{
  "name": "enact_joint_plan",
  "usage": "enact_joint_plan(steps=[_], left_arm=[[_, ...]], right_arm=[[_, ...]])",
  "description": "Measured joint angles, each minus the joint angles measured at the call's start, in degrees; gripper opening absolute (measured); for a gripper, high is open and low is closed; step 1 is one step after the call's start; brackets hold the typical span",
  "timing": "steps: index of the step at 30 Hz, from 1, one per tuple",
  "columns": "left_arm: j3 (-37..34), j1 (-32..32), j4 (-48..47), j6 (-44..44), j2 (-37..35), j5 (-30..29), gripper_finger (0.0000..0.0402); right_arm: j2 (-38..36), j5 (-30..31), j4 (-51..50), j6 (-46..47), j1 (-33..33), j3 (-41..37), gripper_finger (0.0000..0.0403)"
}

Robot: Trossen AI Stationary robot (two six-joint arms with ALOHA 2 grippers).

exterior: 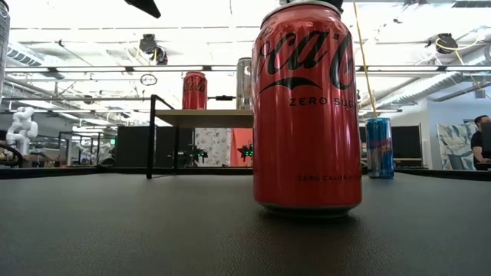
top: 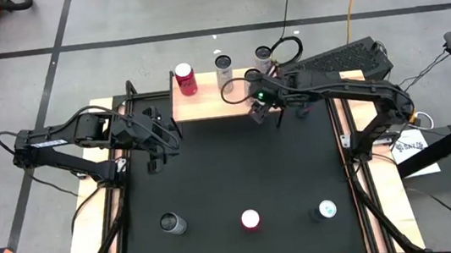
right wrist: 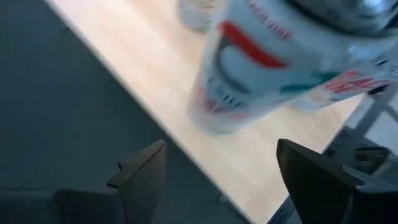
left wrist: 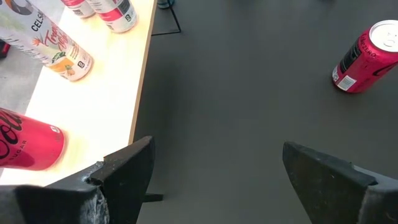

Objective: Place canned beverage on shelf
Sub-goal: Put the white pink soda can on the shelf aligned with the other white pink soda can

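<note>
- Four cans are seen on the shelf (top: 205, 99) near the top middle of the high view: a red can (top: 185, 78), a silver can (top: 223, 70) and two other cans (top: 264, 58).
- The right gripper (top: 263, 114) is part open and empty at the shelf's right front edge.
- The left gripper (top: 159, 155) is held wide and empty, left of the shelf.
- Three more cans are seen on the black mat (top: 231, 173) at the bottom: a dark can (top: 173, 224), a red Coke can (top: 251, 220) and a blue can (top: 326, 210).

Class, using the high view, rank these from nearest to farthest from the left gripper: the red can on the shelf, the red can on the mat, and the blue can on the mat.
From the left gripper:
1. Red can on the shelf, at the shelf's left end.
2. Red can on the mat, near edge, middle.
3. Blue can on the mat, near edge, right.
</note>
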Motion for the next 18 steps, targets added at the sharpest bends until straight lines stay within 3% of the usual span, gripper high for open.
enact_joint_plan(steps=[6,18], left_arm=[[0.0,0.0,0.0,0.0,0.0,0.0,0.0354],[0.0,0.0,0.0,0.0,0.0,0.0,0.0354]], right_arm=[[-2.3,-7.6,-0.2,-0.1,0.5,0.0,0.0284],[-4.6,-7.5,11.7,0.4,-0.5,0.1,0.0284]])
